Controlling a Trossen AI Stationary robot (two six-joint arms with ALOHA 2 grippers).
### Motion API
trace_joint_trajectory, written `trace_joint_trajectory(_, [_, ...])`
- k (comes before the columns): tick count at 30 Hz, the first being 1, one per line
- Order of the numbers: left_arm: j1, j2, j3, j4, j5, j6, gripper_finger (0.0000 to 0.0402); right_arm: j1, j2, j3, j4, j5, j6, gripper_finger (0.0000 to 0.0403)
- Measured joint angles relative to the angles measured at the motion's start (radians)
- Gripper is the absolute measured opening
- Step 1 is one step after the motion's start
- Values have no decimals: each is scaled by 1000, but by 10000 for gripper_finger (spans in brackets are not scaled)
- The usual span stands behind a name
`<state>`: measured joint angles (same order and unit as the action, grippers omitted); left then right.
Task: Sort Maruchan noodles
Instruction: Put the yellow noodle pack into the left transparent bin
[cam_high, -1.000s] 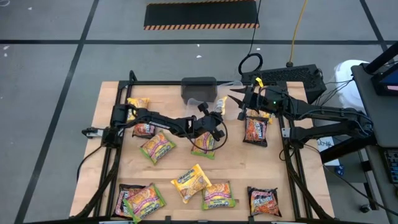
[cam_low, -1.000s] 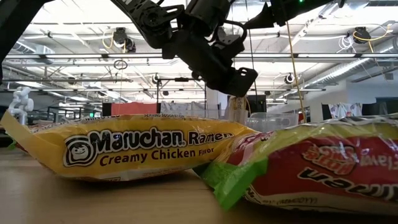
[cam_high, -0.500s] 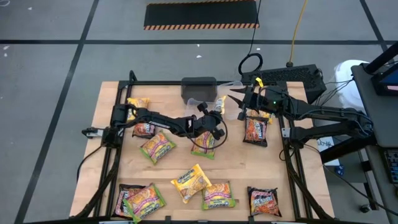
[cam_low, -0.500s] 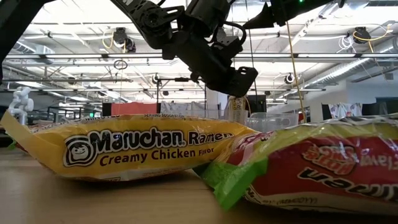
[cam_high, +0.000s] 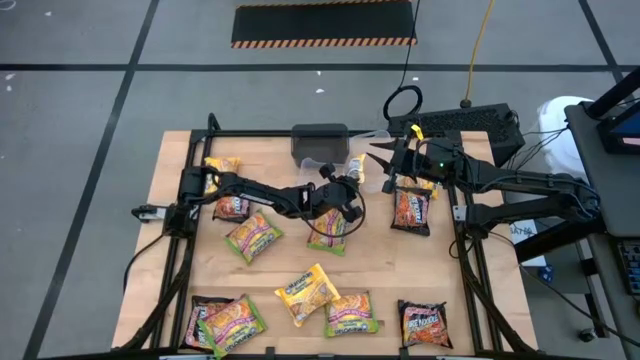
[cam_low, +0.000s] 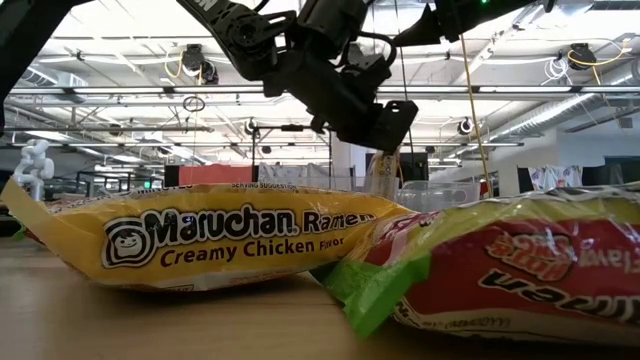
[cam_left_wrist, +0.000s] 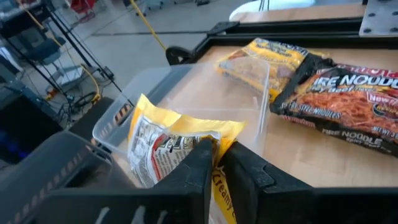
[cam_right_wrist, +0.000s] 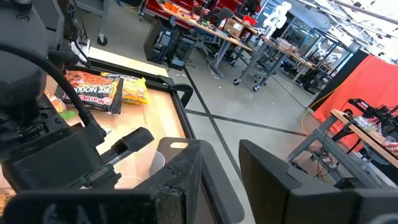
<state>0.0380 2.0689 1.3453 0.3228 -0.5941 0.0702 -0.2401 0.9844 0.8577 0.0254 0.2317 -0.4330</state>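
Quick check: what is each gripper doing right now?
Left gripper: over the clear tub, yellow packet between its fingers; grip cannot be told.
Right gripper: open, empty.

Around me, a grey concrete floor (cam_high: 90, 60) crossed by dark lines, with a black-and-yellow striped mat (cam_high: 323, 22) beyond my wooden table (cam_high: 420, 265). Level view: open workshop, ceiling trusses (cam_low: 150, 95) overhead. Desks (cam_right_wrist: 249, 37) cluttered out there, and a red partition (cam_right_wrist: 367, 81) off to one side.
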Motion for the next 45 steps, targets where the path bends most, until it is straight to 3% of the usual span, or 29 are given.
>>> trace_joint_trajectory(45, [-43, -10, 0, 51, -35, 286, 53, 0, 0, 0, 0, 3, -18, 105])
